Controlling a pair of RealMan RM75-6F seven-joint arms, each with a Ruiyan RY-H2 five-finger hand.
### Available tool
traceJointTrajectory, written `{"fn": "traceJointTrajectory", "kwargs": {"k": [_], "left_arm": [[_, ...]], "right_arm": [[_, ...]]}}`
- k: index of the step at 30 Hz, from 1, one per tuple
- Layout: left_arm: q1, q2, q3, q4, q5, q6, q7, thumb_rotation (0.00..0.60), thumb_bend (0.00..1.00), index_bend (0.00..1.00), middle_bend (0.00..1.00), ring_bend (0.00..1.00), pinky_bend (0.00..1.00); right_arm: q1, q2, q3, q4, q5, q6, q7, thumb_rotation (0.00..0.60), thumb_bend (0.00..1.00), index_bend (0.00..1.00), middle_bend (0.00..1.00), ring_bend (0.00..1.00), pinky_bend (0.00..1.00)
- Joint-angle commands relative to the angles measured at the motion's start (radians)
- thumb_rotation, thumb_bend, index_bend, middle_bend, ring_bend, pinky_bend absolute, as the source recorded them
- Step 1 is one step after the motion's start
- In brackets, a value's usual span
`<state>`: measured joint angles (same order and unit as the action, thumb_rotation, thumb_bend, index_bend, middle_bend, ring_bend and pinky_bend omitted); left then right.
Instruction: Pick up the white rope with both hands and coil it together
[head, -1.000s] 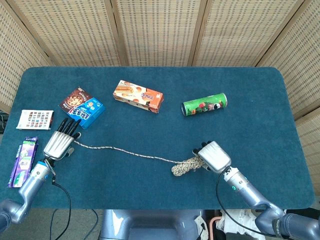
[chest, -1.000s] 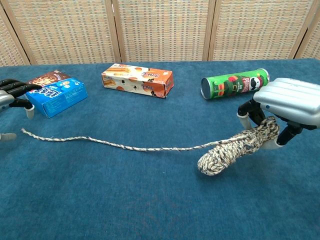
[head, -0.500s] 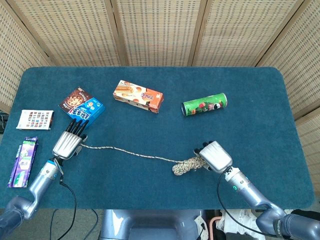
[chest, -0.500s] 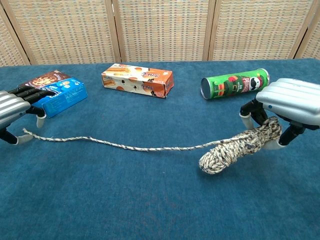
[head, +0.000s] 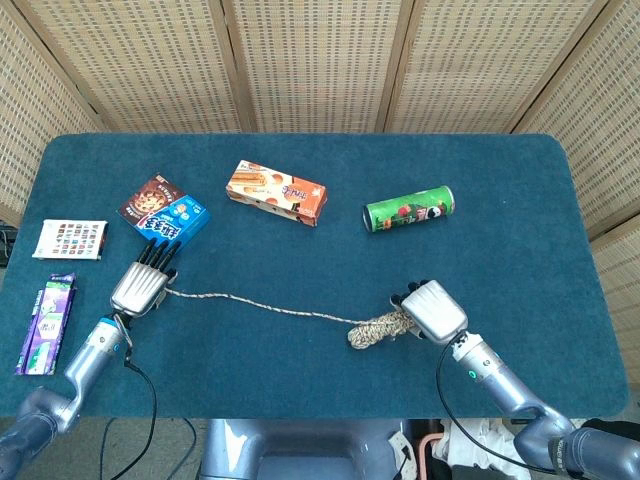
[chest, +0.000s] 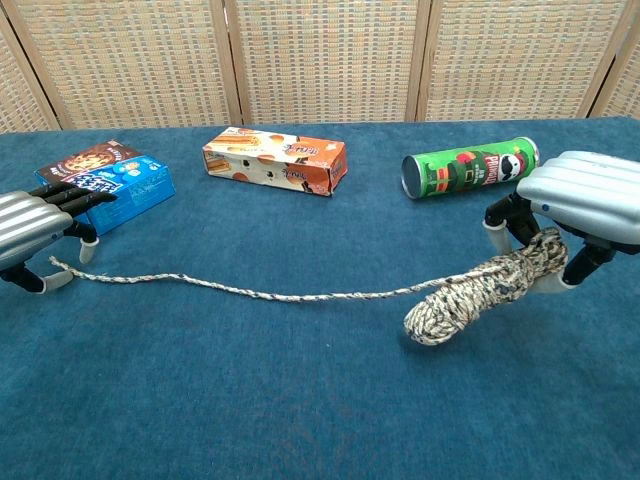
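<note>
We find the right hand (chest: 585, 200) grasping the coiled end of the white rope (chest: 480, 290), below the green can (chest: 468, 170). The left hand (chest: 30, 225) hovers spread over the rope's far loose end, holding nothing.

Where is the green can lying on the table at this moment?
In the head view, the green can lies on its side on the right half of the blue table, right of the orange box and behind the right robot hand.

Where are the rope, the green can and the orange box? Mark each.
rope (chest: 300, 295), chest view, middle of the straight stretch
green can (chest: 468, 170), chest view, side label
orange box (head: 277, 192), head view, top face
</note>
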<state>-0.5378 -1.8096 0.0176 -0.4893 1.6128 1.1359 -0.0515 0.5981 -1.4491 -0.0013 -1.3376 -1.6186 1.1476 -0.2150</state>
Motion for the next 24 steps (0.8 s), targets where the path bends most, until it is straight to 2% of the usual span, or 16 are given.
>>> {"fn": "traceJointTrajectory", "kwargs": {"k": [1, 18, 24], "left_arm": [[0.000, -0.006, 0.004, 0.014, -0.003, -0.007, -0.003, 0.600, 0.36, 0.50, 0.00, 0.00, 0.00], [0.000, -0.022, 0.017, 0.053, -0.010, -0.002, -0.023, 0.600, 0.41, 0.61, 0.00, 0.00, 0.00], [-0.001, -0.018, 0.017, 0.055, -0.011, 0.014, -0.030, 0.600, 0.46, 0.67, 0.00, 0.00, 0.00]], "right_arm": [[-0.002, 0.000, 0.000, 0.000, -0.001, 0.001, 0.002, 0.600, 0.51, 0.68, 0.72, 0.53, 0.64], [-0.007, -0.006, 0.000, 0.010, -0.009, -0.001, 0.007, 0.600, 0.53, 0.68, 0.72, 0.53, 0.64], [-0.008, -0.006, 0.002, 0.007, -0.011, 0.001, 0.010, 0.600, 0.53, 0.68, 0.72, 0.53, 0.64]]}}
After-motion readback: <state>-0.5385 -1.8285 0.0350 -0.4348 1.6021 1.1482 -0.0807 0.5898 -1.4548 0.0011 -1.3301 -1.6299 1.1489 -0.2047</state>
